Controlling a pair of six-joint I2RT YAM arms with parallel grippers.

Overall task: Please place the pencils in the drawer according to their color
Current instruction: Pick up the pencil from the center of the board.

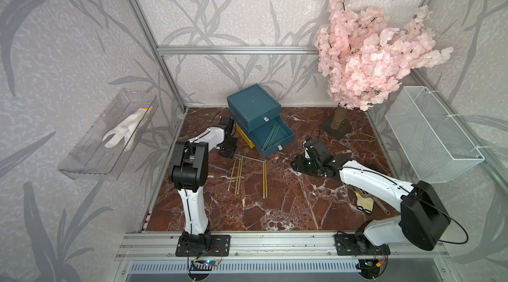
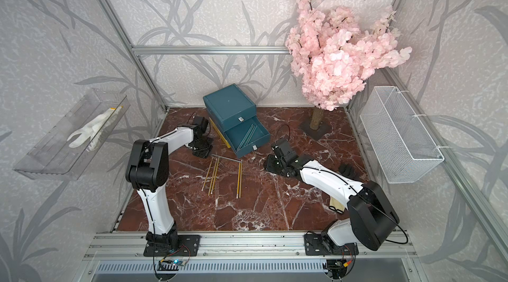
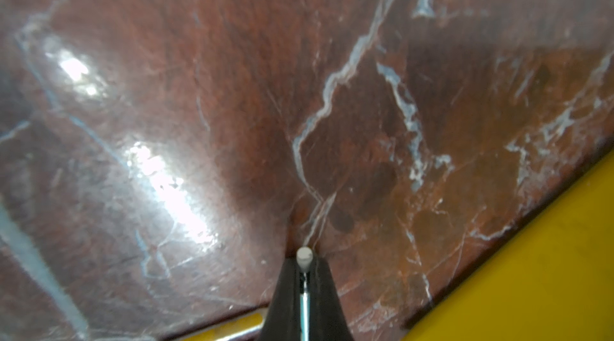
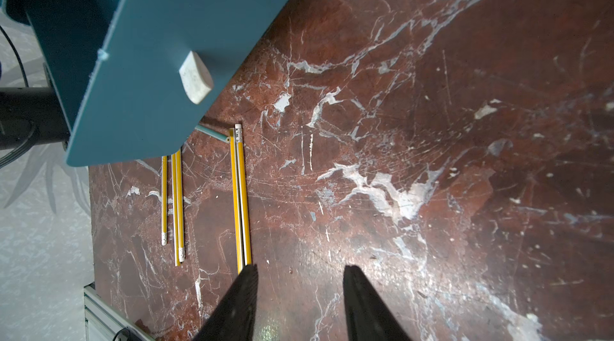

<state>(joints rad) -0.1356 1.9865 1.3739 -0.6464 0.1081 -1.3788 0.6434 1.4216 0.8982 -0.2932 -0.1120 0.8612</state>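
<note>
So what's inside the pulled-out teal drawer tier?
A few teal-green pencils lie side by side in the pulled-out tier. Its rear runs under the closed top tier, so anything there is hidden.

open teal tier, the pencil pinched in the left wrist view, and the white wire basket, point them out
open teal tier (image 1: 284,132): a top view, on the tier's bare floor.
pinched pencil (image 3: 304,255): left wrist view, on its pale tip.
white wire basket (image 1: 431,135): a top view, on its mesh side wall.
</note>
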